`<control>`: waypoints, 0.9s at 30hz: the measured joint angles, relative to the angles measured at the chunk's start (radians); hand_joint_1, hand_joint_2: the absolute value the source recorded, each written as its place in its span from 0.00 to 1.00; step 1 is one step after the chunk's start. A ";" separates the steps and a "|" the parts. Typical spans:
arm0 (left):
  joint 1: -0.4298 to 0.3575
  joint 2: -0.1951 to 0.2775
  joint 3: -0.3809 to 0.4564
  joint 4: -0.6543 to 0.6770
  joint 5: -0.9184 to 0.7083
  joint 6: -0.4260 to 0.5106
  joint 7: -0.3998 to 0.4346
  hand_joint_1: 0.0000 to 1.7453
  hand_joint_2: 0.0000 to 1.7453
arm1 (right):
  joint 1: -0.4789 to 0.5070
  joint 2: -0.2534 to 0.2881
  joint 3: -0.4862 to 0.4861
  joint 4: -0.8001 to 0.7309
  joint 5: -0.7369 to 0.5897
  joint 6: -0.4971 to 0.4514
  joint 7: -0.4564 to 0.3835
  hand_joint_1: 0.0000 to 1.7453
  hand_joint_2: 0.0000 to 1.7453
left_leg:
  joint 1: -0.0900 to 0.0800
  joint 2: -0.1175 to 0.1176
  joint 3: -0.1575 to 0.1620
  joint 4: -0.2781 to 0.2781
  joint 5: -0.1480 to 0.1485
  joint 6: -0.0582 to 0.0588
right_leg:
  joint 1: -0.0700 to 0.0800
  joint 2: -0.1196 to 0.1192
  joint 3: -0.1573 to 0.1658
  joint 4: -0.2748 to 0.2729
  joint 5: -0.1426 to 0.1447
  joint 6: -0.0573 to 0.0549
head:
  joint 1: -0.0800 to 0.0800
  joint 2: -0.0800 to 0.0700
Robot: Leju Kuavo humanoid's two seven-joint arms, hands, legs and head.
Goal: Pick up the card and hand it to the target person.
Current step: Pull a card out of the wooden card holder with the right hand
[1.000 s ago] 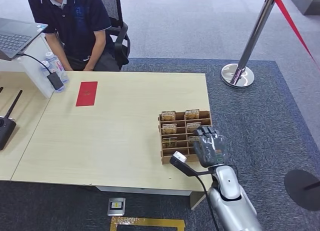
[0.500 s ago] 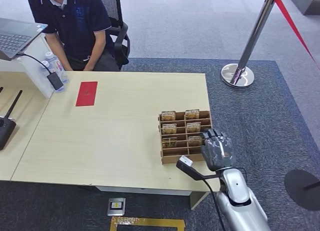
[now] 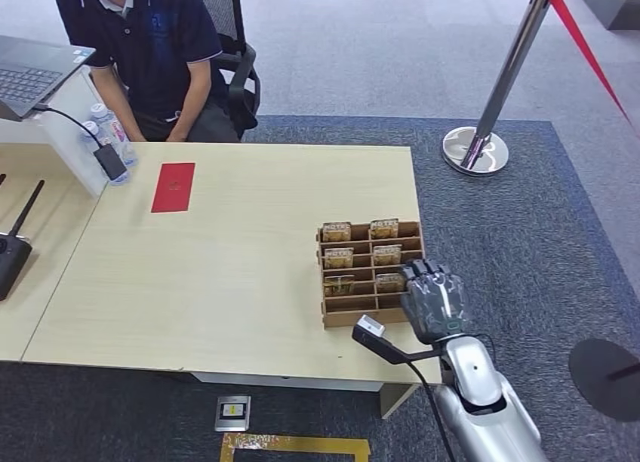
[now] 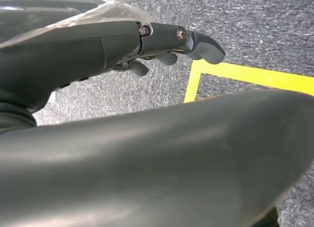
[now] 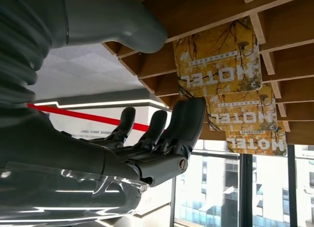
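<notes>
Several yellow "HOTEL" cards (image 3: 386, 254) stand upright in the slots of a wooden rack (image 3: 332, 320) near the table's right front corner. My right hand (image 3: 432, 300) hovers at the rack's right front corner, just past its edge. In the right wrist view the cards (image 5: 218, 57) sit close beyond the fingers (image 5: 174, 128), which are apart and hold nothing; the thumb (image 5: 122, 20) lies beside the rack's wood. My left hand (image 4: 111, 45) hangs over the grey carpet with fingers stretched out and empty. A person (image 3: 151, 42) in a dark shirt sits at the table's far left.
A red envelope (image 3: 173, 187) lies flat on the table in front of the person. A laptop (image 3: 30, 72), water bottles (image 3: 106, 127) and a black device (image 3: 11, 257) crowd the left side. A metal stanchion (image 3: 475, 150) stands beyond the table. Yellow tape (image 3: 294, 444) marks the floor.
My right hand has drawn back to the right and toward the table's front edge, off the rack's near cards. It has hardly moved in the last half second.
</notes>
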 joint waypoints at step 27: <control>0.001 0.003 -0.010 0.000 0.006 0.000 0.008 0.00 0.00 | -0.051 -0.088 0.073 -0.076 -0.076 0.002 -0.008 0.41 1.00 | 0.000 0.000 -0.001 0.000 0.000 0.000 | 0.000 0.000 0.000 0.000 0.000 0.000 | 0.000 0.000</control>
